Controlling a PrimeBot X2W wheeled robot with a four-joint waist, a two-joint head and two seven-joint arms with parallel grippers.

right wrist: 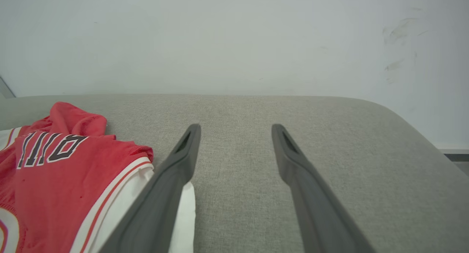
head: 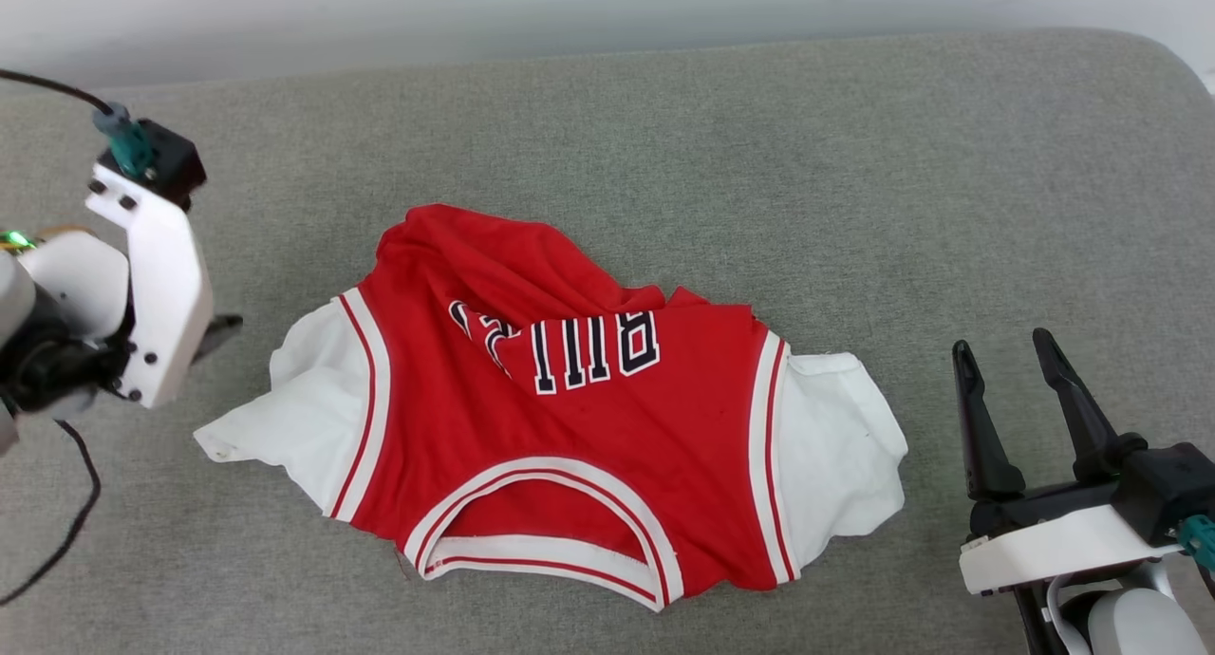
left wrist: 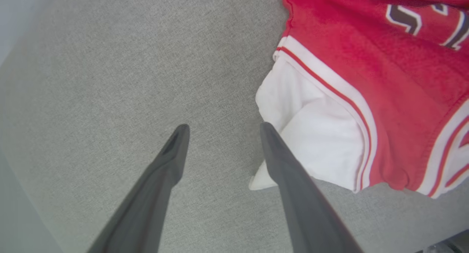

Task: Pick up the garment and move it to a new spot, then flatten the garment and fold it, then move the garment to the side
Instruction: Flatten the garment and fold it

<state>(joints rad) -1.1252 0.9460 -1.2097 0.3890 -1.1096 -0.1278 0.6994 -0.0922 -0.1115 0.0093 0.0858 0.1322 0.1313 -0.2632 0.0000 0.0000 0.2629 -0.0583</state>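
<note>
**Red Garment Lying Rumpled Between Two Released Tools**

The garment is lying near the middle of the grey fabric-covered bench, print side up. Its striped collar is facing the robot, so the black lettering is reading upside down in the head view. The far part of the red body is bunching into folds and drooping over part of the print. The white left sleeve is spreading out toward the robot's left and the white right sleeve toward its right, both creased.

The left tool is hanging just beside the left sleeve with its fingers spread apart and nothing between them. In its wrist view one finger is crossing in front of the sleeve's corner, and whether it is touching the cloth cannot be told. The right tool is hovering near the right sleeve, apart from it, fingers also spread and gripping nothing.

A black cable is trailing across the bench at the left edge. A pale wall is rising behind the bench.
</note>
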